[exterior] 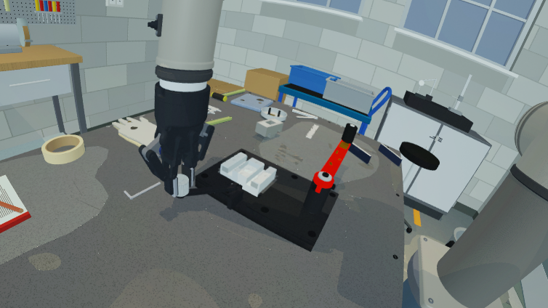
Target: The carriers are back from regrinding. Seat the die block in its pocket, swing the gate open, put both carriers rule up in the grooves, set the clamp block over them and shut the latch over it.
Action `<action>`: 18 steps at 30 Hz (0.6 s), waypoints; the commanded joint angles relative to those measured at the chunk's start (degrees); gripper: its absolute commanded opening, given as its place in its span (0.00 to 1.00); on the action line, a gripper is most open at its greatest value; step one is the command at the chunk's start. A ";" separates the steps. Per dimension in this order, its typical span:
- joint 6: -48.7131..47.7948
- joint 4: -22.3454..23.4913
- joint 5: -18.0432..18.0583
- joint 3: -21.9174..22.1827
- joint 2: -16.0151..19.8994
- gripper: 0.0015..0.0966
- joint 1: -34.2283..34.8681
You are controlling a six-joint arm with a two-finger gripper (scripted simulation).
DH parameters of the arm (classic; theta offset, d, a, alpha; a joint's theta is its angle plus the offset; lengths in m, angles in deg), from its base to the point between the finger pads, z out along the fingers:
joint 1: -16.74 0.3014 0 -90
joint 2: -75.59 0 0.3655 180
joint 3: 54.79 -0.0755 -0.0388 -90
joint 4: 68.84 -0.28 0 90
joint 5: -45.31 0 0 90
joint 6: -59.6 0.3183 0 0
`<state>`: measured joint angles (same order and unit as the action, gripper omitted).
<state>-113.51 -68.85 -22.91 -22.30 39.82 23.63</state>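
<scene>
The white die block [248,172] sits in the black fixture plate [268,197] on the table, its two grooves facing up. A black gate arm runs from the plate's near-left side out to a pale round knob [183,185], and my gripper [178,187] is closed with its fingers on either side of that knob. The red latch [334,159] stands tilted up at the plate's right end, black knob on top. A grey clamp block [269,127] rests behind the plate. Two dark blue carriers [360,151] [389,154] lie near the table's right edge.
A small white dish [274,113] stands behind the clamp block. A tape roll [63,148], a glove [135,130] and a white hex key [141,190] lie to the left. A book corner [11,208] is at the left edge. A blue cart [329,94] stands beyond the table.
</scene>
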 commanded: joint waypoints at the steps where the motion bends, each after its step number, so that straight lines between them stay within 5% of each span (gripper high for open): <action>1: 0.00 0.01 -0.04 0.05 -0.07 0.07 0.00; 15: 0.00 0.01 -0.09 0.12 -0.04 0.07 0.00; 18: 0.00 0.01 -0.09 0.12 -0.04 0.19 0.00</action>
<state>-113.51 -68.85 -22.99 -22.23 39.85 23.63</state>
